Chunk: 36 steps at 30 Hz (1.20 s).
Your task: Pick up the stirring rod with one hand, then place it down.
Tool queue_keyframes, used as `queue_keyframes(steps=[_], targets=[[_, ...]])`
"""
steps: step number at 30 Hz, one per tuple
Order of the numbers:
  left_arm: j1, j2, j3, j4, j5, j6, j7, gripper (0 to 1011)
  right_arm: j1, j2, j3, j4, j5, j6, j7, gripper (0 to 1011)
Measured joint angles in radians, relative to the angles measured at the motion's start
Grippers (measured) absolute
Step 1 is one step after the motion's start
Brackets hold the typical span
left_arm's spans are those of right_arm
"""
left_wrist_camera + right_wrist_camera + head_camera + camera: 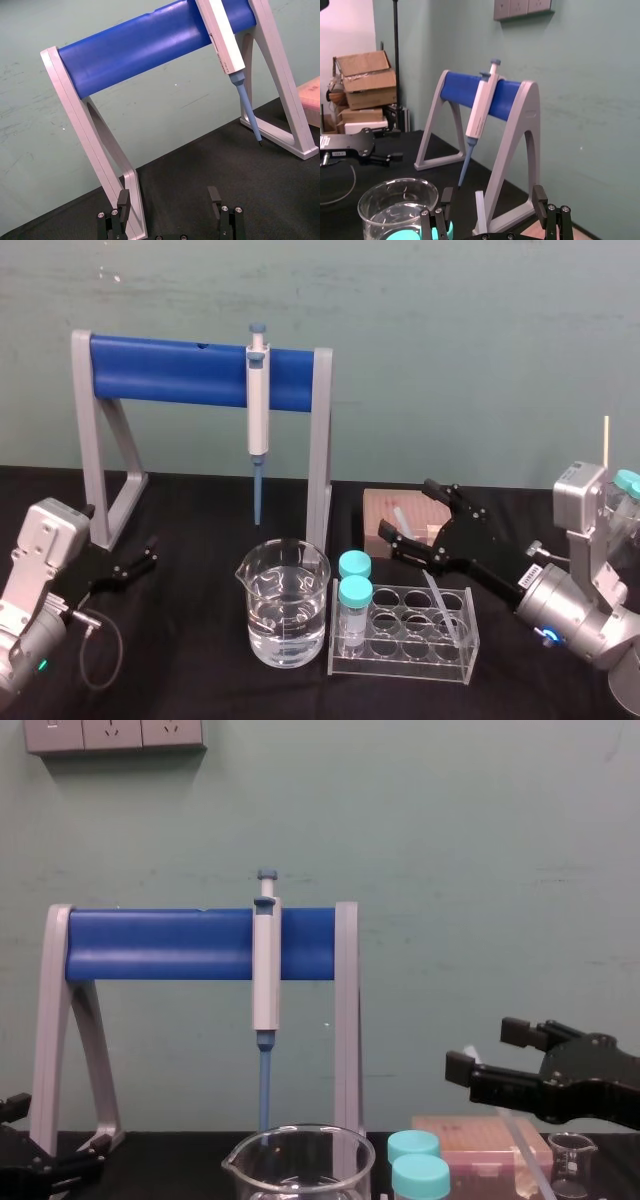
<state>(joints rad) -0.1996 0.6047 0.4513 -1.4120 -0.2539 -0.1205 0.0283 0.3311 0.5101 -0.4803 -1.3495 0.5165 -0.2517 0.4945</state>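
Observation:
The stirring rod (445,608) is a thin translucent rod leaning in the clear tube rack (400,652), its top tilted toward the back. My right gripper (420,518) hovers open level with the rod's upper end. In the right wrist view the rod (480,212) stands between the two wide-apart fingers (446,199) and touches neither. From the chest view the right gripper (487,1050) hangs level with the rod's top. My left gripper (148,555) rests low at the table's left, open and holding nothing, with its fingers (214,196) set wide apart.
A large glass beaker (283,605) of water stands left of the rack. Two teal-capped tubes (354,592) sit in the rack's left end. Behind are a grey-and-blue stand (180,370) with a hanging pipette (258,410), a pink box (392,508) and a small beaker (572,1158).

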Motion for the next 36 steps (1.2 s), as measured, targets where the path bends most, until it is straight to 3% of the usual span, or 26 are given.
queue_keyframes(steps=[18,36], targets=[[0.000,0.000,0.000,0.000,0.000,0.000,0.000,1000,0.027,-0.016,0.005,0.038,-0.029,0.127,0.040,1000],[0.000,0.000,0.000,0.000,0.000,0.000,0.000,1000,0.028,-0.028,0.015,0.044,-0.049,0.145,0.042,1000]])
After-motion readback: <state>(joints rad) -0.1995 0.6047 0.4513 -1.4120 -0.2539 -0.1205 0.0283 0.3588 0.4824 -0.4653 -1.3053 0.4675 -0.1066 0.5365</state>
